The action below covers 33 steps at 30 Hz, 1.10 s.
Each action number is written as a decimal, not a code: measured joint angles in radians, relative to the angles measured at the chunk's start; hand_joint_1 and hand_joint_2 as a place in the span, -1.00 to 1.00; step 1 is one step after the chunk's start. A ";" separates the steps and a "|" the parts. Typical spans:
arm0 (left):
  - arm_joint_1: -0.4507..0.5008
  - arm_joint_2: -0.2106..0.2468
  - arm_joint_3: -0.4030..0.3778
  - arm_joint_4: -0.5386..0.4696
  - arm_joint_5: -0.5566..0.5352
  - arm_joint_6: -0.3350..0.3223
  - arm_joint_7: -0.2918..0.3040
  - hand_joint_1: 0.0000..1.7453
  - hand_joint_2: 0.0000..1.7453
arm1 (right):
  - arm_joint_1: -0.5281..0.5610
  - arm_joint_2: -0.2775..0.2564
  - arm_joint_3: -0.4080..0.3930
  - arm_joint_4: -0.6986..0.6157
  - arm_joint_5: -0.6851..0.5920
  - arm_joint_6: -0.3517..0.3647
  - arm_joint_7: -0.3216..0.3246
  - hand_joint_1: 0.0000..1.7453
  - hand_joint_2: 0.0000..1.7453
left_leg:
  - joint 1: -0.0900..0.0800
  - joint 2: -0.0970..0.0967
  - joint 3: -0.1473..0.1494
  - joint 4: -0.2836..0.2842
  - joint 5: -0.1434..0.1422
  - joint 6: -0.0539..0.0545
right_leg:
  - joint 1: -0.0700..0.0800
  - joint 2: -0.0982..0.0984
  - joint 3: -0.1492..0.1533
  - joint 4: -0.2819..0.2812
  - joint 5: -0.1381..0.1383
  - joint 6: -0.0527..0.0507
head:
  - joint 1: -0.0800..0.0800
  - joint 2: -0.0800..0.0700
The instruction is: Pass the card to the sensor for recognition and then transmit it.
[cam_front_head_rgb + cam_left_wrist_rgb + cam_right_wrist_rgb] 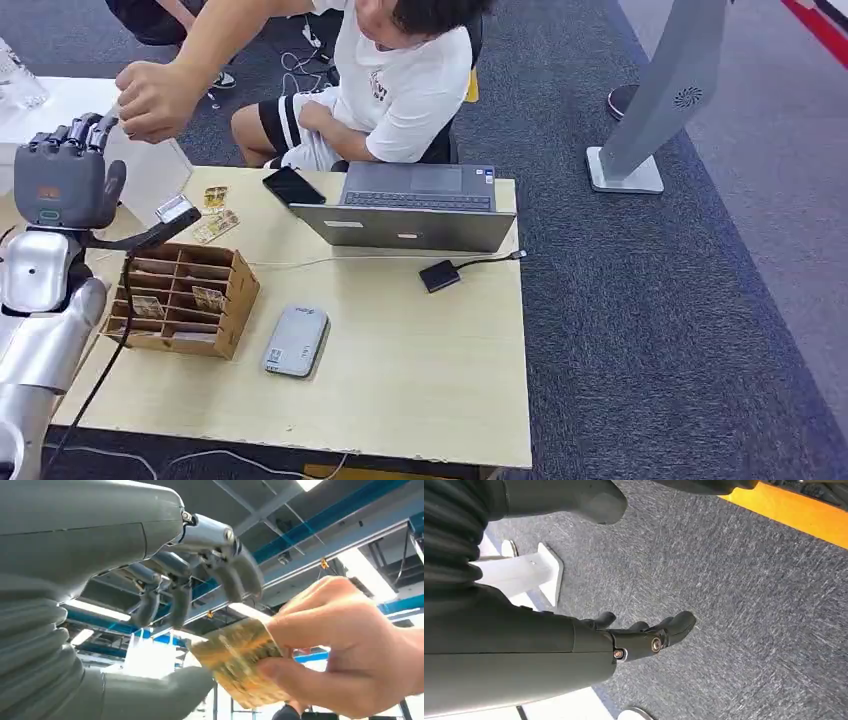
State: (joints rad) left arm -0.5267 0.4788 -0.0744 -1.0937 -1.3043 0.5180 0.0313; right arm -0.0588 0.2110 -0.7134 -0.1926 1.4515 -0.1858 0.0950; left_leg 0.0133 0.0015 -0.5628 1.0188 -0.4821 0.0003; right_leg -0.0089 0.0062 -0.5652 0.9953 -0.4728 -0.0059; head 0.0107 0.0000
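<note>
Card handover is the step in hand: a gold patterned card (240,662) is pinched in a person's hand (345,650) and sits in the gap between the robot's left hand's (200,630) thick grey thumb and its dark curled fingers (235,577) — near both, though contact with either cannot be made out. The left hand itself is raised beside the table (420,370), fingers apart, holding nothing of its own yet. To take the card well, the thumb and fingers should likely close onto its flat faces, not its edge, and only once it lies deep enough between them; closing early risks a corner pinch that slips when the person lets go. Across the table lie a wooden compartment rack (185,295) with more cards, a grey flat device (296,341) and a grey laptop (415,205). The right hand (644,635) hangs over grey carpet — fingers loosely spread, empty.
</note>
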 joint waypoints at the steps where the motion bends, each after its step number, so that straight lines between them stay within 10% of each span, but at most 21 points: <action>1: 0.004 0.000 0.000 0.000 0.000 0.001 0.000 -1.00 1.00 | 0.000 0.000 0.000 0.000 0.000 0.000 0.000 -1.00 1.00 | 0.000 0.000 0.000 0.000 0.000 0.000 | 0.000 0.000 0.000 0.000 0.000 0.000 | 0.000 0.000; 11: 0.162 -0.016 0.016 -0.142 0.099 0.077 -0.062 -1.00 1.00 | 0.003 -0.002 0.000 0.000 -0.025 -0.007 0.013 -1.00 1.00 | -0.001 0.003 -0.001 0.000 -0.001 0.000 | 0.000 0.003 0.000 0.000 0.000 0.000 | 0.000 0.000; 16: 0.463 -0.039 0.101 -0.482 0.523 0.106 -0.277 -1.00 1.00 | 0.014 -0.001 -0.011 0.000 -0.069 -0.031 -0.002 -1.00 1.00 | -0.001 0.010 0.000 0.000 -0.006 0.001 | -0.001 0.010 -0.001 0.000 -0.003 0.002 | -0.001 0.000; 19: 0.654 -0.094 0.276 -0.675 0.867 -0.050 -0.512 -1.00 1.00 | 0.023 -0.001 -0.027 0.000 -0.090 -0.047 -0.012 -1.00 1.00 | -0.001 0.011 0.000 0.000 -0.008 0.001 | -0.001 0.011 -0.002 0.000 -0.005 0.002 | -0.002 0.000; 23: 0.740 -0.223 0.576 -0.813 1.138 -0.401 -0.674 -1.00 1.00 | 0.026 -0.001 -0.050 0.000 -0.113 -0.064 -0.029 -1.00 1.00 | 0.000 0.006 -0.002 0.000 -0.008 0.001 | -0.001 0.007 -0.001 0.000 -0.007 0.003 | -0.002 0.000; 28: 0.699 -0.369 0.985 -0.869 1.331 -0.729 -0.664 -1.00 1.00 | 0.029 -0.001 -0.075 0.000 -0.128 -0.075 -0.045 -1.00 1.00 | 0.000 0.003 -0.002 -0.001 -0.008 0.001 | 0.000 0.003 0.000 0.000 -0.007 0.003 | -0.002 0.000; 33: 0.615 -0.446 1.257 -0.801 1.423 -0.758 -0.637 -1.00 1.00 | 0.028 0.001 -0.092 0.000 -0.128 -0.085 -0.056 -1.00 1.00 | 0.000 0.000 0.000 -0.001 -0.008 0.001 | 0.000 0.001 0.001 0.000 -0.007 0.003 | 0.000 0.000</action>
State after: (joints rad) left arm 0.0883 0.0331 1.1827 -1.8943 0.1190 -0.2403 -0.6057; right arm -0.0312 0.2117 -0.8053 -0.1926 1.3233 -0.2712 0.0385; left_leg 0.0135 0.0019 -0.5633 1.0183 -0.4901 0.0015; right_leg -0.0091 0.0070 -0.5639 0.9951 -0.4798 -0.0033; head 0.0103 0.0000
